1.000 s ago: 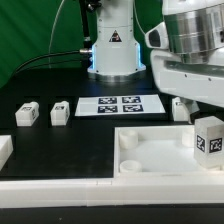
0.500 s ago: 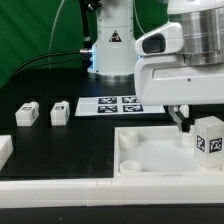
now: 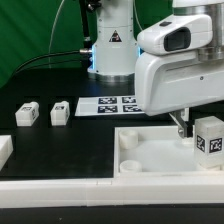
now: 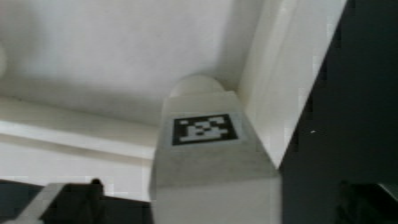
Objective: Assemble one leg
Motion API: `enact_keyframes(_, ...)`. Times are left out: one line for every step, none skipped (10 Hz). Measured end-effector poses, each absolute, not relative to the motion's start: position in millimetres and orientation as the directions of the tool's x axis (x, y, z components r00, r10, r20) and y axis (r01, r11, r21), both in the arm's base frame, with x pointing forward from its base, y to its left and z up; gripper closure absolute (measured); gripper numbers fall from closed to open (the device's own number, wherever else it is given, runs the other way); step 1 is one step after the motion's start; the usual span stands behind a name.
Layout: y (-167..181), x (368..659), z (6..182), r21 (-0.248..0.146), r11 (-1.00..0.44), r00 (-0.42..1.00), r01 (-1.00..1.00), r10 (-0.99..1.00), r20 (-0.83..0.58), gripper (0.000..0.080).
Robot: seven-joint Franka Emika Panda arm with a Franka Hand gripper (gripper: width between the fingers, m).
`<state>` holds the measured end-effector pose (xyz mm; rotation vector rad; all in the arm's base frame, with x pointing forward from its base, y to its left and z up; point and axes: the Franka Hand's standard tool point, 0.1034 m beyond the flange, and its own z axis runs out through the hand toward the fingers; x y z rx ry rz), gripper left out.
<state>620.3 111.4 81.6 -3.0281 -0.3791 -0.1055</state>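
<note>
In the exterior view, a leg [image 3: 208, 137] is seen standing upright on the white tray [image 3: 150, 152], at the tray's near corner on the exterior view's right, with its tag turned toward the camera. The claw [image 3: 192, 127] is held low over that corner. One dark finger [image 3: 183, 124] is seen just beside the leg, on the exterior view's left of it, and the other finger is hidden. Two more legs [image 3: 27, 114] [image 3: 60, 112] are laid on the black worktop [image 3: 60, 140] well apart from the tray, near the marker board [image 3: 120, 104].

In the wrist view, the tagged leg [image 4: 206, 150] is seen between the fingers of the claw [image 4: 222, 205], against the tray [image 4: 107, 60]. One dark fingertip [image 4: 71, 203] is seen clear of the leg's side with a gap between, so the claw is spread and nothing is pinched.
</note>
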Motion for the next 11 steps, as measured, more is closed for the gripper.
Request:
enact_keyframes(112.4, 620.2, 81.6, -0.079, -0.966, 0.967, 0.247, 0.241, 0.079, 0.015)
enact_keyframes(112.5, 620.1, 81.6, -0.079, -0.966, 0.967, 0.247, 0.241, 0.079, 0.0209)
enact_keyframes(112.3, 620.2, 81.6, -0.079, -0.966, 0.967, 0.247, 0.241, 0.079, 0.0209)
enact_keyframes(112.3, 620.2, 81.6, -0.079, -0.966, 0.967, 0.247, 0.241, 0.079, 0.0348)
enact_keyframes(112.3, 620.2, 81.7, -0.079, -0.966, 0.967, 0.247, 0.241, 0.079, 0.0497)
enact_keyframes(112.3, 620.2, 81.7, -0.079, -0.966, 0.967, 0.247, 0.241, 0.079, 0.0497)
enact_keyframes(112.3, 620.2, 81.6, -0.081, -0.97, 0.972, 0.228, 0.222, 0.078, 0.0508)
enact_keyframes(112.2, 620.2, 81.6, -0.081, -0.973, 0.975, 0.214, 0.208, 0.076, 0.0508)
enact_keyframes(112.2, 620.2, 81.6, -0.081, -0.973, 0.975, 0.216, 0.209, 0.077, 0.0508)
enact_keyframes(112.3, 620.2, 81.6, -0.082, -0.974, 0.976, 0.209, 0.203, 0.076, 0.0508)
enact_keyframes(112.0, 620.2, 81.6, -0.09, -0.99, 0.993, 0.106, 0.1, 0.067, 0.0508)
